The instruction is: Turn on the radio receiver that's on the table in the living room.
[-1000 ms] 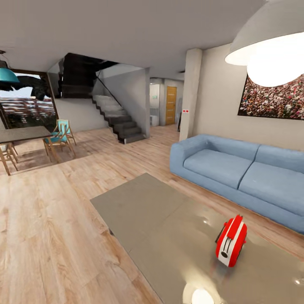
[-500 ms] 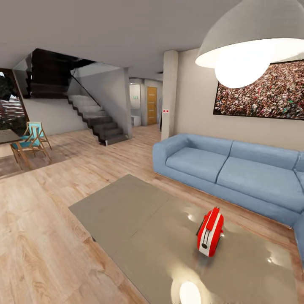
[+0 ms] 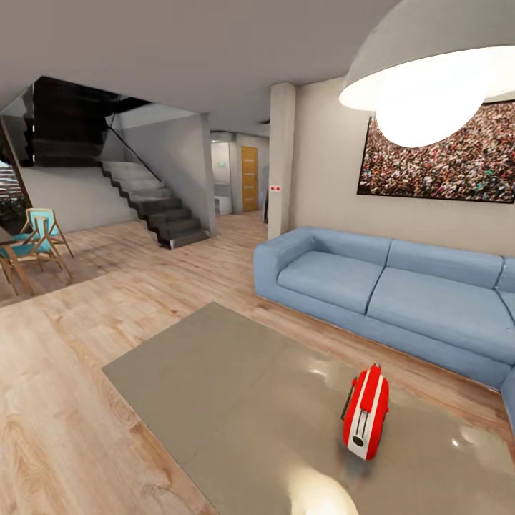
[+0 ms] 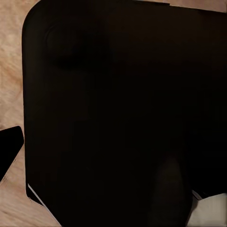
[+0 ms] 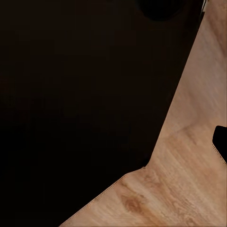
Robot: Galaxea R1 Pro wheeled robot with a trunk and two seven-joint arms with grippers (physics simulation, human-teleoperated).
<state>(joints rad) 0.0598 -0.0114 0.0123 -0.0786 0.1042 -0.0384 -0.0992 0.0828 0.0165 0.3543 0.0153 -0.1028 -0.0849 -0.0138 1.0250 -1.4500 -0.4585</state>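
Note:
The red radio receiver point(image 3: 365, 413) with white stripes stands on end on the right part of the table point(image 3: 207, 386), its white face with the dark knob turned toward me and its thin black handle on its left side. The table's glossy grey-taupe top in two panels stretches across the lower head view. In each wrist view a dark body blocks most of the picture above wood plank floor. A black tip point(image 4: 9, 147) pokes in at one edge of the left wrist view, and another black tip point(image 5: 221, 142) at one edge of the right wrist view; neither shows how its jaws stand.
A blue L-shaped sofa point(image 3: 386, 286) runs behind and right of the table. A grey dome pendant lamp point(image 3: 436, 79) hangs overhead before the framed crowd picture point(image 3: 443, 154). A pillar point(image 3: 281, 157), stairs point(image 3: 154, 204) and wooden chairs point(image 3: 36, 239) stand farther off across wood floor.
The whole head view has swung to the right and drawn a little closer, so the table, radio and sofa sit further left in the picture. The radio itself has not moved on the table.

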